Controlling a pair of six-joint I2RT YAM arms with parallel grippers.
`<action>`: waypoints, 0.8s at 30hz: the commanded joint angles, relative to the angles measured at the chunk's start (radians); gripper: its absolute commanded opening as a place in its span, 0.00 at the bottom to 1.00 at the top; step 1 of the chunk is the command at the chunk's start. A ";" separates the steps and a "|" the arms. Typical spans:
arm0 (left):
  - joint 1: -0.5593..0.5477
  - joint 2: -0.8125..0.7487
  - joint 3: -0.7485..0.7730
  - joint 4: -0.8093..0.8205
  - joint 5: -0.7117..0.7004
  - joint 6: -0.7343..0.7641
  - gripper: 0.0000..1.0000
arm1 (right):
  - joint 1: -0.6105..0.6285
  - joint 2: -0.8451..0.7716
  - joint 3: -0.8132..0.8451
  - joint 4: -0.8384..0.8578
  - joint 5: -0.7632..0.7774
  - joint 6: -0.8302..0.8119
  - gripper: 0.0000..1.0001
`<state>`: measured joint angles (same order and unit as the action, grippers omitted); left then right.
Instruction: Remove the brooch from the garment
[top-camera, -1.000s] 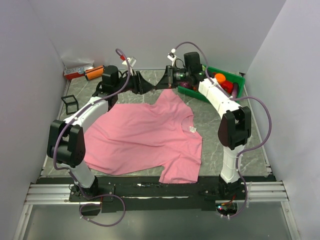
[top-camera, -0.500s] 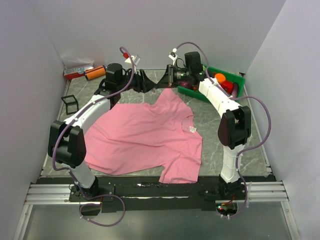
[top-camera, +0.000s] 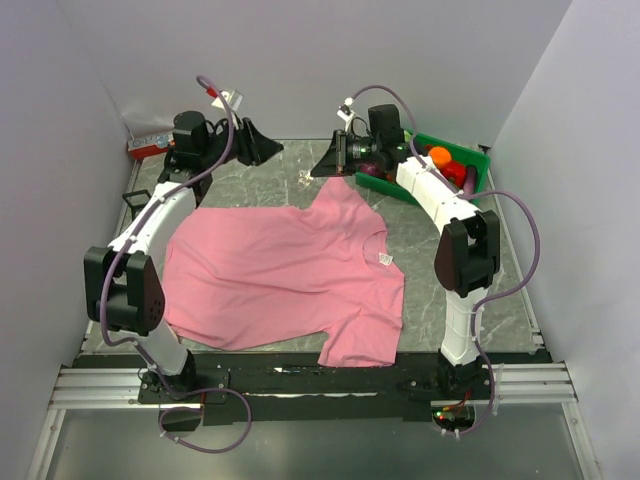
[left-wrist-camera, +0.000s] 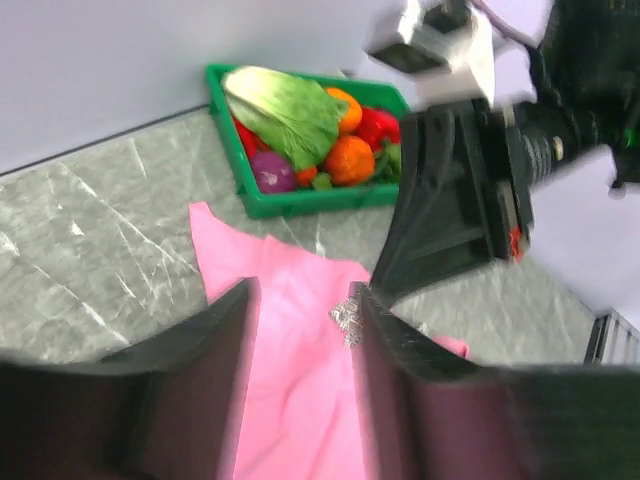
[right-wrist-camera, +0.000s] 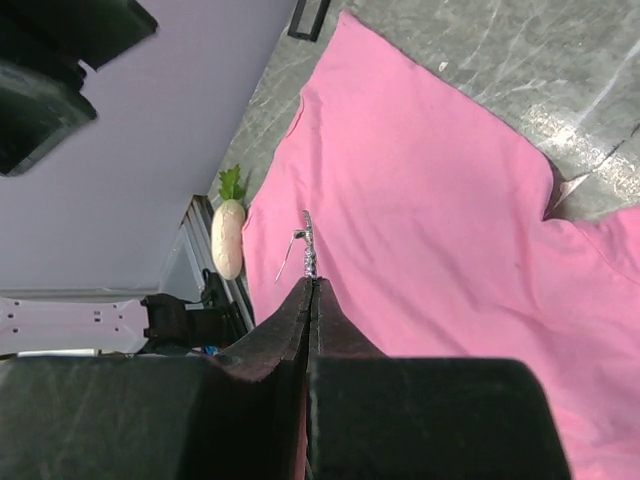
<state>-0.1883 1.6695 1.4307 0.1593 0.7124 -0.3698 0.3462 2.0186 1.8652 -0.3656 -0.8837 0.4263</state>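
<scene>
Pinching the tiny silvery brooch (right-wrist-camera: 307, 250) between fingertips pressed tightly together, the right gripper (top-camera: 321, 170) holds it in the air, clear of the pink T-shirt (top-camera: 290, 270), which lies spread on the marbled table (top-camera: 415, 245). The left gripper (top-camera: 266, 149) hovers nearby, jaws apart and empty.

no text or label can be read anywhere
</scene>
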 joint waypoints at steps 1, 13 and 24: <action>-0.011 -0.051 -0.082 0.003 0.169 0.072 0.62 | -0.006 -0.003 0.011 0.069 -0.084 -0.001 0.00; 0.053 -0.054 -0.202 0.351 0.571 -0.196 0.71 | -0.012 0.002 -0.064 0.206 -0.469 -0.041 0.00; 0.010 0.049 -0.136 0.229 0.754 -0.094 0.63 | -0.007 -0.006 -0.032 -0.030 -0.439 -0.305 0.00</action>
<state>-0.1535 1.7027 1.2449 0.4606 1.3857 -0.5636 0.3416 2.0190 1.7950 -0.2947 -1.3224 0.2699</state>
